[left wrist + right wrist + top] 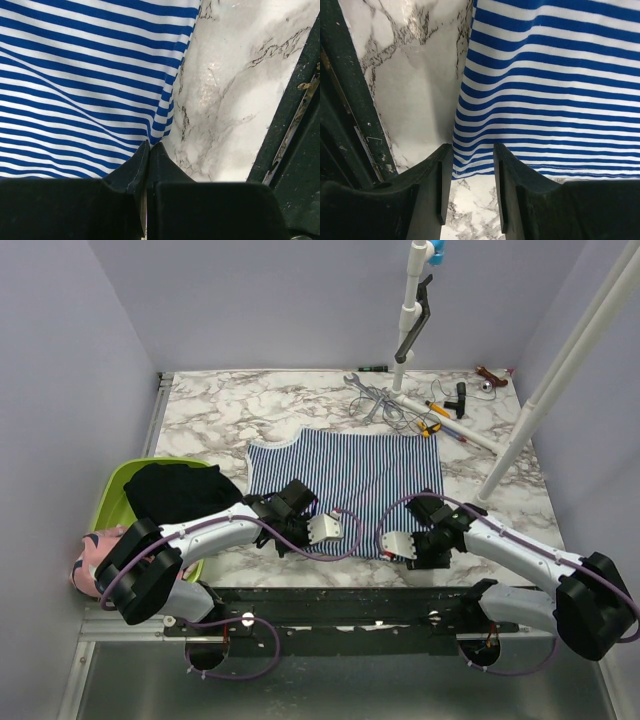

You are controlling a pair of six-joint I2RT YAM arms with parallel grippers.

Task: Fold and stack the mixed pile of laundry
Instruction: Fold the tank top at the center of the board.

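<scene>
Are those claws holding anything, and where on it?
Left gripper seems to pinch the striped garment by its near hem. Right gripper holds nothing: jaws open astride that hem.

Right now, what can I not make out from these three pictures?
- Pink garment: top view, mostly behind the left arm.
- Black garment: top view, near edge under the left arm.
- Left tool: left wrist view, shut; its fingers hide whether the striped garment is pinched.
- Small items, far edge: top view, too small.
</scene>
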